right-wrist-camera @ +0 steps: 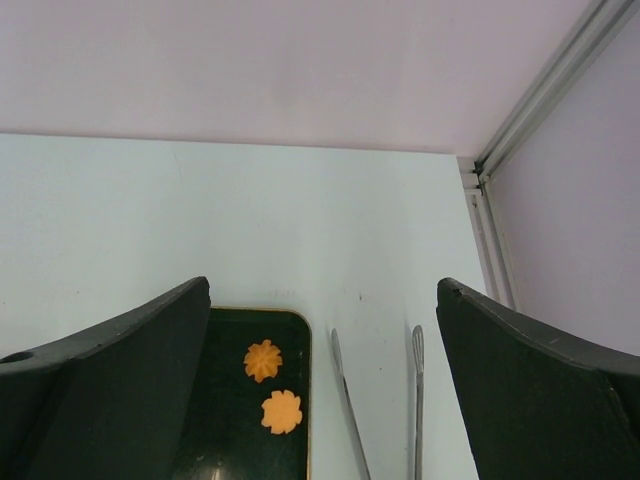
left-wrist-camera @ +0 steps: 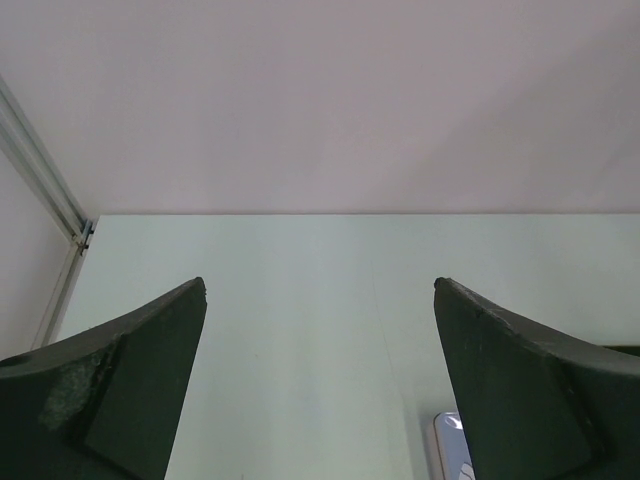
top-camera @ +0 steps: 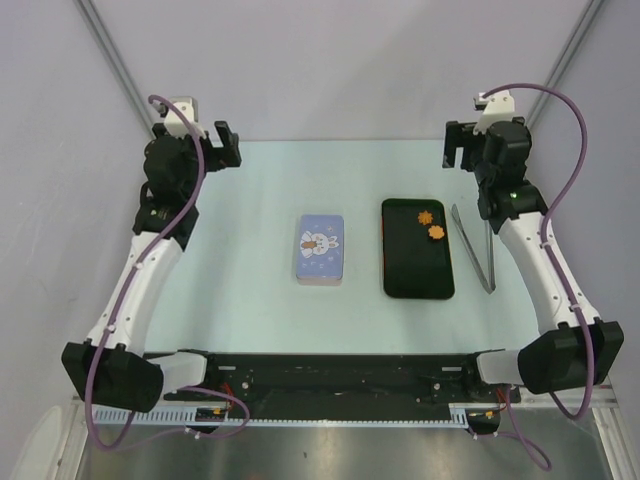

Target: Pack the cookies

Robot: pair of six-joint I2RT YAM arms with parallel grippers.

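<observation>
Tongs [top-camera: 474, 248] just right of your tray [top-camera: 417, 275], 2 cookies [top-camera: 435, 233] on it; bunny-print box [top-camera: 320, 250] left, txt unreadable. L gripper [left-wrist-camera: 320, 285], R gripper [right-wrist-camera: 325, 285]: fingers apart, empty.

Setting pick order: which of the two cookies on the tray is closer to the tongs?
The cookie nearer the arm bases, set further right toward the tongs. The other cookie lies by the black tray's far edge.

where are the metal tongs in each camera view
Top external: tongs lie right of the black tray, mid-right.
Left wrist: not in view.
Right wrist: tongs at bottom centre, right of the tray.
Shared landmark: the two orange cookies on the tray, in both those views.
</observation>
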